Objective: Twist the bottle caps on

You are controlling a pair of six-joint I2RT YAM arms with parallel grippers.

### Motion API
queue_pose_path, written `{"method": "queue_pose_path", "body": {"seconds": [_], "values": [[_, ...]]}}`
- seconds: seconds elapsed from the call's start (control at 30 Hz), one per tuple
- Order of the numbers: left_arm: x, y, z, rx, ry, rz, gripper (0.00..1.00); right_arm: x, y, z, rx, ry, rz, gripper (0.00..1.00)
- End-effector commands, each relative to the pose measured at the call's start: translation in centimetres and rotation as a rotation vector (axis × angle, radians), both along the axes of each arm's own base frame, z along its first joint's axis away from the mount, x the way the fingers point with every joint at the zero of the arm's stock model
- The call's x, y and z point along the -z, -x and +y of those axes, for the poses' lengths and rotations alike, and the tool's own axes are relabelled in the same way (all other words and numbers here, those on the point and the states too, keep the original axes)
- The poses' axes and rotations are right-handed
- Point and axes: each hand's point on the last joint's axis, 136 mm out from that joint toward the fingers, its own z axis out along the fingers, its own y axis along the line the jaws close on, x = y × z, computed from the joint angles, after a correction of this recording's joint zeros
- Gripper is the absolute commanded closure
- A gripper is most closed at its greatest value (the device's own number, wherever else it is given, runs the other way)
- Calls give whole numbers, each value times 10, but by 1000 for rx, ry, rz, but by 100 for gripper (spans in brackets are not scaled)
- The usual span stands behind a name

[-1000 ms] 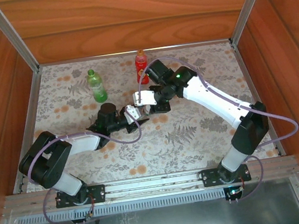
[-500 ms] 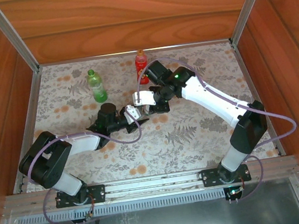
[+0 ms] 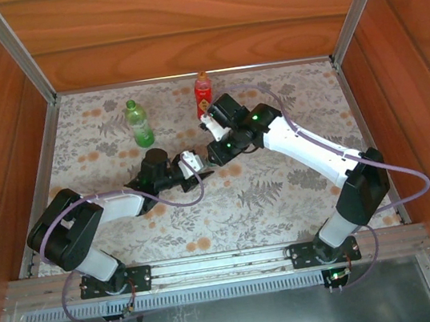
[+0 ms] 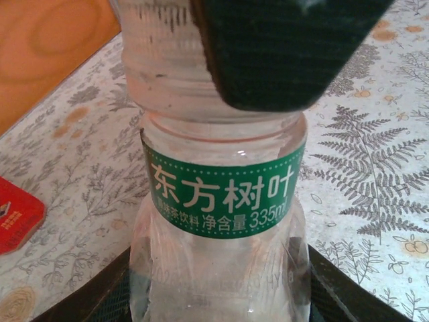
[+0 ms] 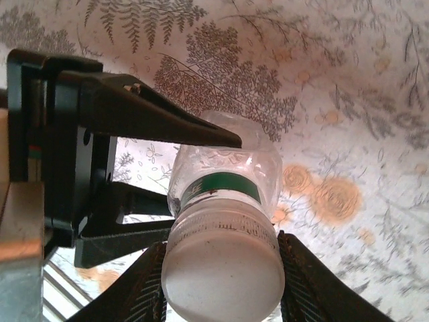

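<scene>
Since 1 second ago, the right end effector [image 5: 221, 278] has turned at the wrist. It pinches the small round white plastic cap [image 5: 221, 265] on the small clear plastic bottle [image 4: 221, 201]. The left end effector [image 4: 218, 295] squeezes the bottle's body, near the middle of the flowery counter [image 3: 284, 191].

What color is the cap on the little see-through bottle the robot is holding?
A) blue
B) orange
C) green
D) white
D: the cap on top of the clear bottle is plain white.
</scene>
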Motion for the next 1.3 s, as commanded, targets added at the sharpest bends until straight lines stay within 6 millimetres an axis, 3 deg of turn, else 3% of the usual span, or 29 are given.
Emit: {"method": "queue_pose_path", "body": {"seconds": [0.0,0.13,0.27,0.53,0.7,1.0,1.27], "values": [[-7,0,-1,-3,7,-39,49,-4,6,-2,171,-57,102,84],[-7,2,0,1,8,-36,49,-16,14,4,-93,-69,-7,47],[-7,4,-1,11,12,-32,49,-20,26,-1,-431,-20,-166,36],[-5,6,0,15,9,-29,50,-23,37,-5,-919,70,-424,38],[-5,6,0,16,9,-30,49,-25,20,0,-961,137,-479,44],[-6,7,1,12,10,-33,49,-10,9,3,-993,189,-472,45],[-7,7,2,10,9,-37,49,-7,7,6,-981,178,-449,59]]}}
